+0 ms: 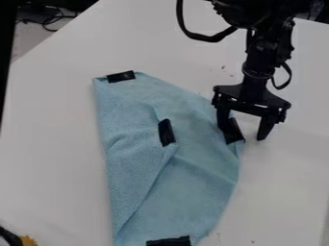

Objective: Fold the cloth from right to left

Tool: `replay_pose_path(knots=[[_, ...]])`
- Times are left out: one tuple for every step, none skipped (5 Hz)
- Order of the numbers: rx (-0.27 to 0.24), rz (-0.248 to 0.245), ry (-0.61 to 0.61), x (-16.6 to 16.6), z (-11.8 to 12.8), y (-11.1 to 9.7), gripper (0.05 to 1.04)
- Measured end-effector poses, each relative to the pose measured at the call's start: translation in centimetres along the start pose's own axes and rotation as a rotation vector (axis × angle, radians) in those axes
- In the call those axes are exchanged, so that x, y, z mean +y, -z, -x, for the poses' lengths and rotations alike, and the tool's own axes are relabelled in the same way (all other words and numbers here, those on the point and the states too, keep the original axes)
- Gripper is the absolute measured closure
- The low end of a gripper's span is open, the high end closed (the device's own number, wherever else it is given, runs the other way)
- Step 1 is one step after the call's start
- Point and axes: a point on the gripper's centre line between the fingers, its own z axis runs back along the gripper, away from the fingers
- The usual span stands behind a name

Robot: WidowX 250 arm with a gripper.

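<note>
At two o'clock on the cloth (206, 178), laid on the table (51, 144), the gripper (244, 138) hangs by a tab (235, 130) — jaws apart, likely to pinch that edge for folding toward nine.

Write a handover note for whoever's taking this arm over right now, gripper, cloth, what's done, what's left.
Gripper: open, at the cloth's right edge in the picture; one finger by the right black tape patch, the other to the right of it.
Cloth: light blue, on the white table, one flap folded in over its left side, that flap's taped corner near the middle.
Done: the left flap lies folded inward.
Left: the right edge is not folded over; likely next, grip it by the tape and bring it left.
</note>
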Motion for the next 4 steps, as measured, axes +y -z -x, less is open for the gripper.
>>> replay_pose_path(knots=[[-0.001, 0.036, -0.027, 0.7, -0.2, 0.3, 0.388], [0.004, 0.058, -0.033, 0.6, -0.6, 0.5, 0.664], [-0.003, 0.068, -0.014, 0.3, -1.3, 0.6, 0.848], [-0.002, 0.058, -0.015, 0.2, -1.9, 0.4, 0.963]])
